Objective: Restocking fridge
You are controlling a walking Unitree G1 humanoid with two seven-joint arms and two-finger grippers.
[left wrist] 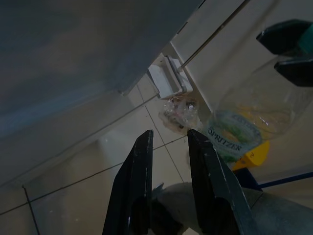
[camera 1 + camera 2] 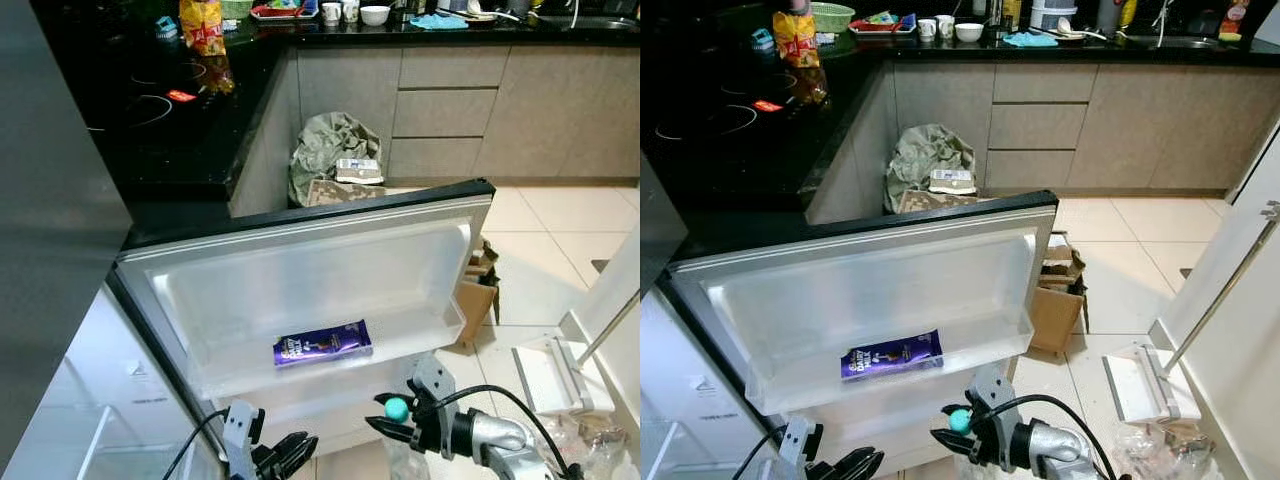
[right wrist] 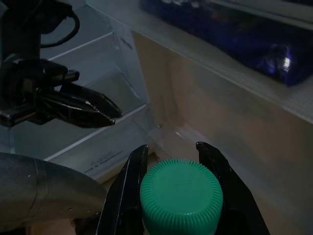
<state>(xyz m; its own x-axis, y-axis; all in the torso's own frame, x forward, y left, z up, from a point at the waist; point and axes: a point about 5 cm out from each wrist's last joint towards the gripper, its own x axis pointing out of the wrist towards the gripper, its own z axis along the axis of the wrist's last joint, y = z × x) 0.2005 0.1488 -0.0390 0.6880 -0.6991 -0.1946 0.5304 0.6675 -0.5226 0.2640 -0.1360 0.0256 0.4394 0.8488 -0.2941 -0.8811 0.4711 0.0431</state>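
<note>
One bottle (image 2: pixel 398 445), clamped at its green cap by the right hand (image 2: pixel 392 424), hung below the fridge door (image 2: pixel 310 290), the left hand (image 2: pixel 288 452) empty with fingers parted; it next needed lifting onto the door shelf (image 2: pixel 400 335) beside the purple packet (image 2: pixel 322 343).

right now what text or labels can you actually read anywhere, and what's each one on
"SPRITZER": on the green-and-white label of the clear water bottle with the green cap, which the right tool grips at the neck.
Purple packet on the fridge door shelf: white lettering, too blurred to read.
Yellow snack bag on the black counter: print too small to read.
Left tool: no markings.
</note>
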